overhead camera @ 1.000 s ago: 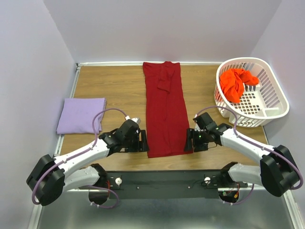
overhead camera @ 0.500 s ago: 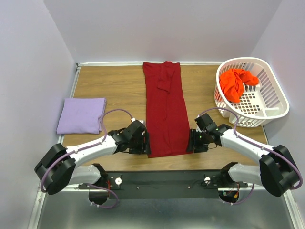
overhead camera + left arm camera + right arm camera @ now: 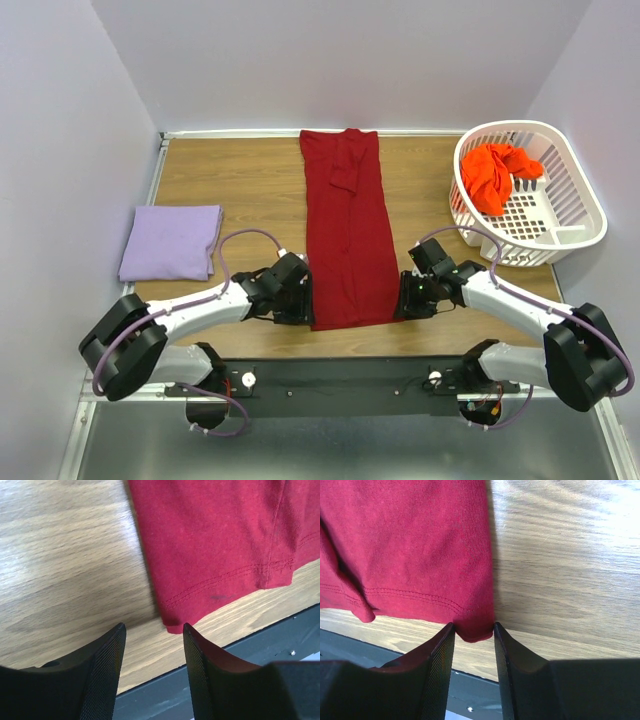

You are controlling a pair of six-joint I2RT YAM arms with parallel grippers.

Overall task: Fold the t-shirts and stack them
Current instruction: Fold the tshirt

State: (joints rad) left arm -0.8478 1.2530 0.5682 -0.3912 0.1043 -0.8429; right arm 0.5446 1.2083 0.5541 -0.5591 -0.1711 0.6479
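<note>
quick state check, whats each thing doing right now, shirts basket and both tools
dark red t-shirt: folded into a long strip, flat on the table
lavender t-shirt: folded, flat, left side
orange-red t-shirt: crumpled in the laundry basket
laundry basket: upright, holding one shirt
left tool: open, at the strip's near left corner
right tool: open, jaws straddling the near right corner

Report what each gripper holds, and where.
Left gripper: nothing; open astride the near left corner of the crimson t-shirt. Right gripper: jaws flank the near right corner; a pinch cannot be confirmed.
</note>
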